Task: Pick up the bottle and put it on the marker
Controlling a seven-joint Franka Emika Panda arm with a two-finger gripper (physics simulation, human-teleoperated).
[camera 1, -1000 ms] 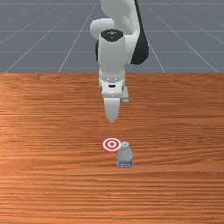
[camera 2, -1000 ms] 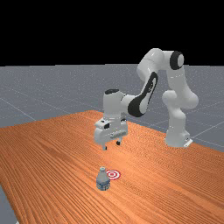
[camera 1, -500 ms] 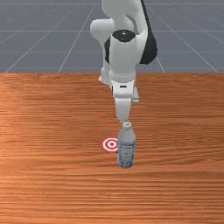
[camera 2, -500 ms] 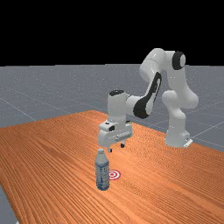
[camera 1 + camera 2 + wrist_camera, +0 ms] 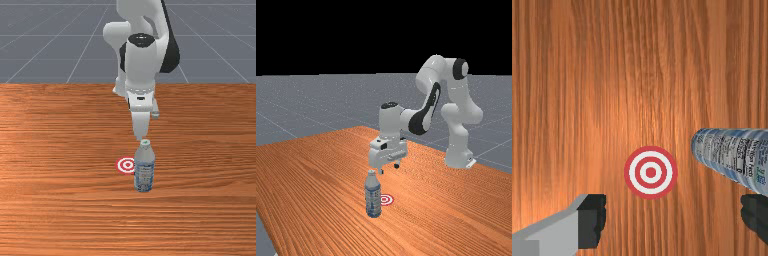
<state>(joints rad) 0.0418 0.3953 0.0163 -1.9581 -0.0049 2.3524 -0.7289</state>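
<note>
Nearest in the front view, the bottle (image 5: 144,167) is found upright on the wood table (image 5: 60,150). A tall, narrow shape is noted: greyish, smooth shoulders drawn in to a short neck, topped by a pale cap (image 5: 145,143) with a greenish mark. The body is wrapped in a blue and white label (image 5: 727,152), on which dark print, including a nutrition panel, is observed in the wrist view. The bottle is the container recorded; its contents cannot be made out.

Just beside the bottle's foot, toward the front view's left and a little farther back, the round marker (image 5: 126,165) is seen, ringed in red and white. In the wrist view, bare wood is seen between marker and bottle.

Farther back, the gripper (image 5: 389,169) is held above the table, pointed down. Its fingers (image 5: 592,220) are set wide apart, with nothing clamped between them. The bottle is located outside the gap, near one finger, on the far view's left of the fingertips; a narrow space is seen between its neck and the nearer tip in that view.

Behind, the white and grey arm (image 5: 426,87) is seen bent over the table, and beyond the wood a grey floor (image 5: 40,50) with pale grid lines is recorded.
</note>
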